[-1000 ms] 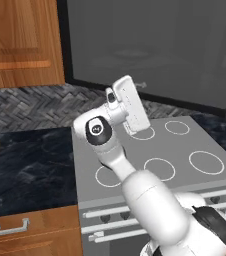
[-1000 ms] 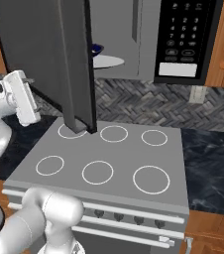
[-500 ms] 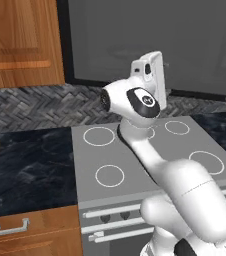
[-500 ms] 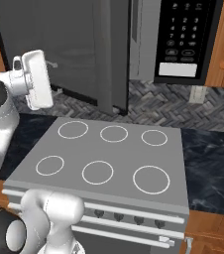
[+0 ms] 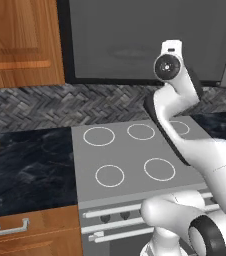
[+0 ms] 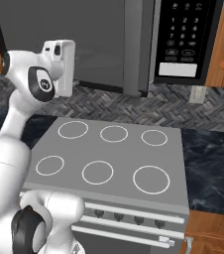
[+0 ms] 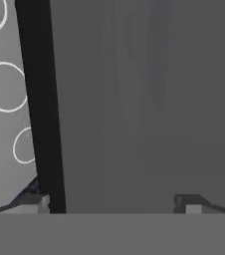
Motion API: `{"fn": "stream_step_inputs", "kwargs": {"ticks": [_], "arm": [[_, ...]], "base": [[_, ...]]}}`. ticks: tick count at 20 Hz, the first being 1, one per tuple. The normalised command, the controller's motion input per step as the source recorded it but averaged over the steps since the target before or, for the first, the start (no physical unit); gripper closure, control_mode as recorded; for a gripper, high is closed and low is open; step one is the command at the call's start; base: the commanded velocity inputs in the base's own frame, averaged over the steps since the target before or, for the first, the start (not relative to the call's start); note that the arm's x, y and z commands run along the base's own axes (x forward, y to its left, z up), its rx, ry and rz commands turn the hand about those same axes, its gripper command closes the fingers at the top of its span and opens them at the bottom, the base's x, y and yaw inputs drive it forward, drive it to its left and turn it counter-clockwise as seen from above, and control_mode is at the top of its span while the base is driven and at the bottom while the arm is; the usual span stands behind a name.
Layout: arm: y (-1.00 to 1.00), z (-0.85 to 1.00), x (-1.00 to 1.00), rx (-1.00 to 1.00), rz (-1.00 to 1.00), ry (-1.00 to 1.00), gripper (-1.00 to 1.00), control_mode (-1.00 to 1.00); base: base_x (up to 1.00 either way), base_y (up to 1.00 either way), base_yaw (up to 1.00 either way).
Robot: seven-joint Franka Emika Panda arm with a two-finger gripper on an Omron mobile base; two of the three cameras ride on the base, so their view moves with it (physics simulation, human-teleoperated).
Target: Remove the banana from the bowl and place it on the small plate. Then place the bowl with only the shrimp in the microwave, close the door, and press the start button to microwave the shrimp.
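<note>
Your gripper (image 7: 112, 201) is wide open and holds nothing, with one finger tip at each side of the hand view and the grey window of the door (image 7: 144, 99) right in front of them. The door is swung almost shut across the front of the microwave (image 6: 134, 44), and its black keypad panel (image 6: 186, 39) shows at the right. Your white arm (image 5: 177, 115) reaches up over the grey stove (image 6: 114, 158) toward the door.
</note>
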Motion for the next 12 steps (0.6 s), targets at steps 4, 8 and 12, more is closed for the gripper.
{"fn": "stream_step_inputs", "kwargs": {"ticks": [4, 8, 12], "arm": [[-0.05, 0.0, 0.71, 0.3, 0.48, 0.17, -1.0, -1.0], [0.0, 0.01, 0.67, 0.26, 0.38, 0.18, -1.0, -1.0], [-0.03, 0.01, 0.52, 0.24, 0.32, 0.15, -1.0, -1.0]], "base": [[0.0, 0.0, 0.0], [0.0, 0.0, 0.0], [0.0, 0.0, 0.0]]}}
